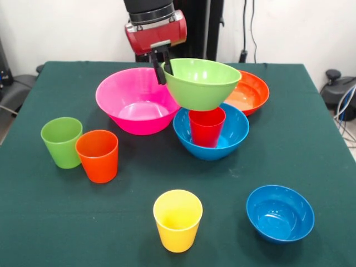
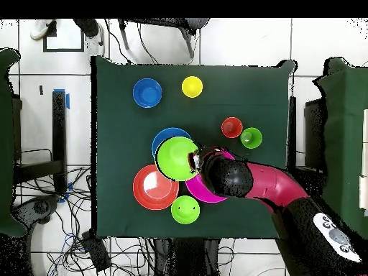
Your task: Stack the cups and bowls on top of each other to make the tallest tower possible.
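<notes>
Pinched on the rim of the big glossy light-green plastic bowl [image 1: 201,83], the black two-fingered gripper [image 1: 162,68] holds it over the small red plastic cup [image 1: 207,126], which stands upright in the big blue plastic bowl [image 1: 211,133] directly beneath. Whether the green bowl already rests on the cup is hard to tell. Tower [image 1: 207,108]: three pieces, probably unreleased. Big pink bowl [image 1: 136,100] beside the gripper, orange bowl [image 1: 248,92] past the held bowl; the remaining cups and small bowls are still unstacked.

Stacked mid-table: big blue bowl [image 1: 211,133], red cup [image 1: 207,126] upright inside; big light-green bowl [image 1: 201,83] still held over them, tilted. Remaining cups and bowls stood scattered, upright, around the tower [image 1: 207,108].
</notes>
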Tool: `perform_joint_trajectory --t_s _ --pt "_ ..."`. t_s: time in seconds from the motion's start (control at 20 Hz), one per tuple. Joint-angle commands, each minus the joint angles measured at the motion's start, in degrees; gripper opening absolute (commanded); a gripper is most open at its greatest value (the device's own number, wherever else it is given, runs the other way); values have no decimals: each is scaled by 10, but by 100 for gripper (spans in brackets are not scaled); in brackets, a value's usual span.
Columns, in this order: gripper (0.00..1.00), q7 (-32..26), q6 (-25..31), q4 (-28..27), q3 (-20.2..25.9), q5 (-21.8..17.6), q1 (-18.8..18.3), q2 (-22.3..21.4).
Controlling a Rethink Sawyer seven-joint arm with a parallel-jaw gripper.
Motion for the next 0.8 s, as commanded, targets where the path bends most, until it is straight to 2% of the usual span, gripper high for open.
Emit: perform_joint_trajectory --t_s 0.05,0.35,0.55,0.7,0.8 --pt "0 61 55 -18 6 13 35 15" --pt "0 70 48 -36 -10 11 52 29" --pt "0 74 25 -51 -29 0 66 54" --pt "0 84 16 -83 -55 -7 92 78" --pt "0 84 22 -89 -62 -4 98 79"
